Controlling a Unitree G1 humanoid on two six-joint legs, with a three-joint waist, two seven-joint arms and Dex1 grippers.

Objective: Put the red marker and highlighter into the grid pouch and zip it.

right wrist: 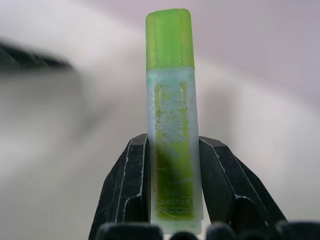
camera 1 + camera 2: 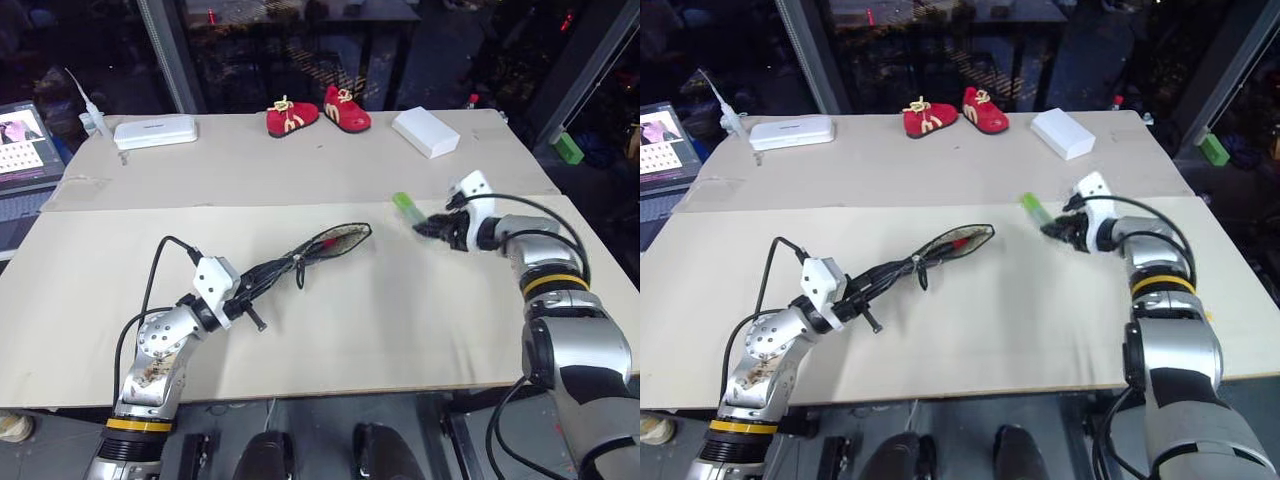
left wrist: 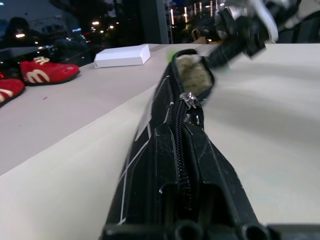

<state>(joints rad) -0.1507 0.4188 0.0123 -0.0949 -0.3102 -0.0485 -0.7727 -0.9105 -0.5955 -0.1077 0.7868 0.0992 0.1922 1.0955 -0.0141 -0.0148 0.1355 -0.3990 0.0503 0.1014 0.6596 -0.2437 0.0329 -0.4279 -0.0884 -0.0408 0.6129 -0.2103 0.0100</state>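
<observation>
Green highlighter (image 1: pixel 170 125) pinched in right tool (image 1: pixel 172 200), printing unreadable, left tool (image 2: pixel 262 287) clamping grid pouch (image 2: pixel 315 250)

Right tool (image 2: pixel 428 229) gripping highlighter (image 2: pixel 405 206), left tool (image 2: pixel 262 286) clamping grid pouch (image 2: pixel 322 245)

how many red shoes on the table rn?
2. Both at the table's far edge, side by side: one red shoe, the other red shoe just right of it, left of the white box. None seem hidden.

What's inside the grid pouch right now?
Through the open mouth of the grid pouch, a bit of red shows, likely the red marker. The fabric hides the rest. The highlighter is outside, clamped in the right gripper.
</observation>
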